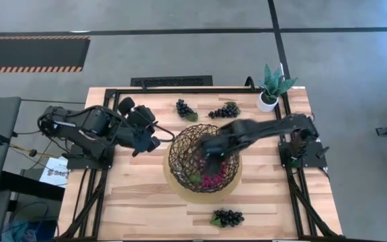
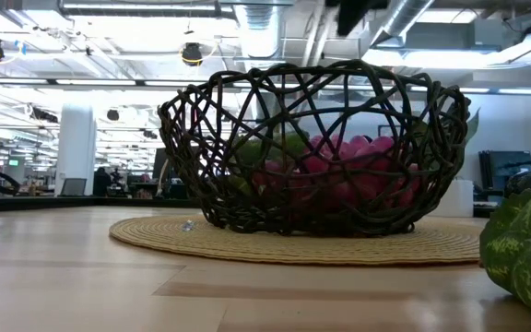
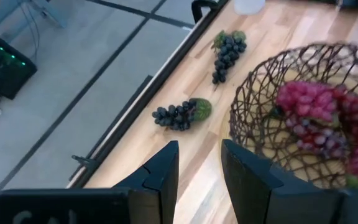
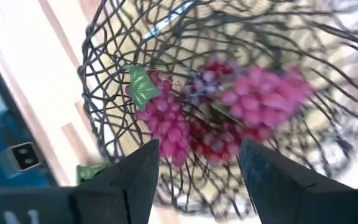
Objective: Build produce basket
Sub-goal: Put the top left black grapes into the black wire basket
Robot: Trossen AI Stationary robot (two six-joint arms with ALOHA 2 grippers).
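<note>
The dark woven basket (image 1: 203, 158) stands on its tan round base in the middle of the table. Red grape bunches (image 4: 216, 118) lie on its bottom, also seen through the strands in the low view (image 2: 339, 171). My right gripper (image 4: 197, 168) hangs open above the basket's inside, pointing down, with nothing between its fingers. Left of the basket, my left gripper (image 3: 199, 168) is raised, open and empty. Two dark bunches (image 1: 185, 109) (image 1: 224, 111) lie on the table beyond the basket, and a third (image 1: 227, 217) lies near the front edge.
A small white pot with a green plant (image 1: 272, 87) stands at the far right corner. A black frame (image 1: 113, 94) runs along the table's edges. Bare wood lies in front of the basket on both sides of the near bunch, whose green leaf (image 2: 524, 249) shows in the low view.
</note>
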